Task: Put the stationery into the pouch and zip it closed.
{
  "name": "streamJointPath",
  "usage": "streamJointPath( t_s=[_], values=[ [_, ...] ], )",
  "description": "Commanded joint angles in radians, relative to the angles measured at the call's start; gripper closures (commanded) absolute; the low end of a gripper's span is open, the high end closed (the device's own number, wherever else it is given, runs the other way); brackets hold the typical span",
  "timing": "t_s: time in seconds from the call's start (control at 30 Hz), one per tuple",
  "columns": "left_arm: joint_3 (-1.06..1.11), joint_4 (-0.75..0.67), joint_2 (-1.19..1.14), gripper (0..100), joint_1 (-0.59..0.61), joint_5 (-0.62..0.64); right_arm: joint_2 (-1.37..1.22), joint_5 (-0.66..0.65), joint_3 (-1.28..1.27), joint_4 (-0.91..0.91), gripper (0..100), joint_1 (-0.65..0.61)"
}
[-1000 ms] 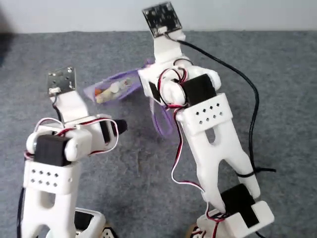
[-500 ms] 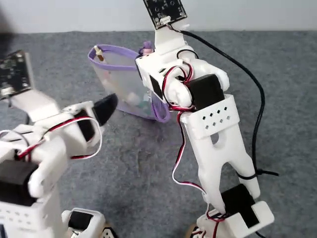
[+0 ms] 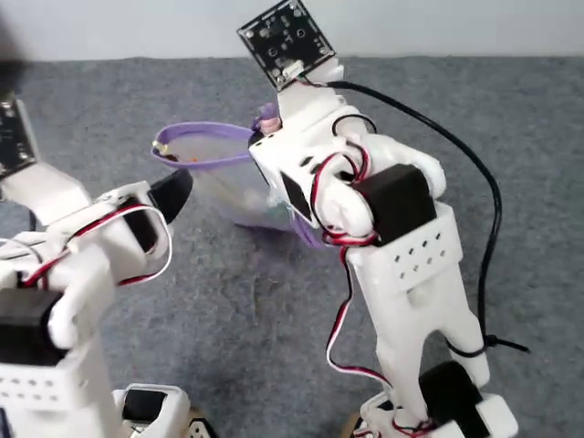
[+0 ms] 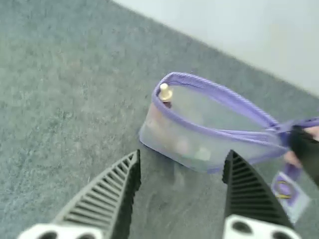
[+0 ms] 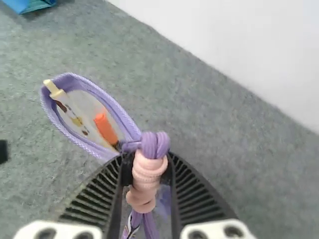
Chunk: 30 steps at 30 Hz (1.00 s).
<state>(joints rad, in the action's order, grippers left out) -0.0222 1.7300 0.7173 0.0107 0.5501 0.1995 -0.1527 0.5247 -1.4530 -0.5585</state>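
While the right gripper (image 5: 145, 167) stands clamped, its two ribbed fingers (image 5: 99, 199) press on the zip pull (image 5: 146, 179), a stack of pink beads under a purple knot, held between the pads.

Item 1: pouch (image 3: 233, 187). Clear body, purple zip edge. It hangs from the pull just beyond the right fingertips. The mouth gapes in a long oval. Whether the base touches the mat cannot be told.

Item 2: stationery, inside the pouch.
- Orange piece (image 5: 104, 128), lying near the end of the mouth closest to the right fingertips.
- Cream-capped pen (image 5: 52, 88), its tip poking above the rim at the end of the mouth farthest from them.
- Further pale pieces show through the wall, too blurred to identify.

Item 3: left gripper (image 4: 183, 157). Fingers spread wide with nothing between them. The pouch (image 4: 199, 134) sits just ahead of the tips, apart from both, and the pen cap (image 4: 164, 91) stands at its far rim.

Item 4: tag (image 4: 285, 190). Small, pale purple, dangling below the pull, off to the outer side of one left finger (image 4: 244, 184).

Item 5: grey mat (image 3: 274, 301). Felt-like, under both arms, running to a white wall.

Item 6: blue object (image 5: 30, 4). On the mat, well beyond the pouch from the right fingers, cut off at the edge.
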Motion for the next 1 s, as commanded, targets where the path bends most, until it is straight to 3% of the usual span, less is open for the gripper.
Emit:
streamJointPath(
  t_s=[0.0, 0.3, 0.5, 0.67, 0.87, 0.97],
  values=[
    [0.047, -0.02, 0.011, 74, 0.008, 0.008, 0.081, -0.023, 0.058, 0.059, 99.1, -0.039],
    [0.225, -0.117, 0.011, 74, 0.15, 0.003, 0.104, -0.026, 0.051, -0.114, 99.1, -0.077],
    [0.329, -0.204, 0.003, 74, 0.169, 0.003, 0.128, -0.028, 0.055, -0.193, 99.1, -0.111],
    [0.466, -0.43, 0.003, 74, 0.155, 0.003, 0.137, -0.028, 0.055, -0.274, 99.1, -0.117],
    [0.487, -0.465, 0.011, 74, -0.193, -0.034, 0.137, -0.026, 0.057, -0.288, 99.1, -0.119],
    [0.495, -0.459, 0.011, 74, -0.201, -0.034, 0.139, -0.026, 0.061, -0.286, 99.1, -0.119]
  ],
)
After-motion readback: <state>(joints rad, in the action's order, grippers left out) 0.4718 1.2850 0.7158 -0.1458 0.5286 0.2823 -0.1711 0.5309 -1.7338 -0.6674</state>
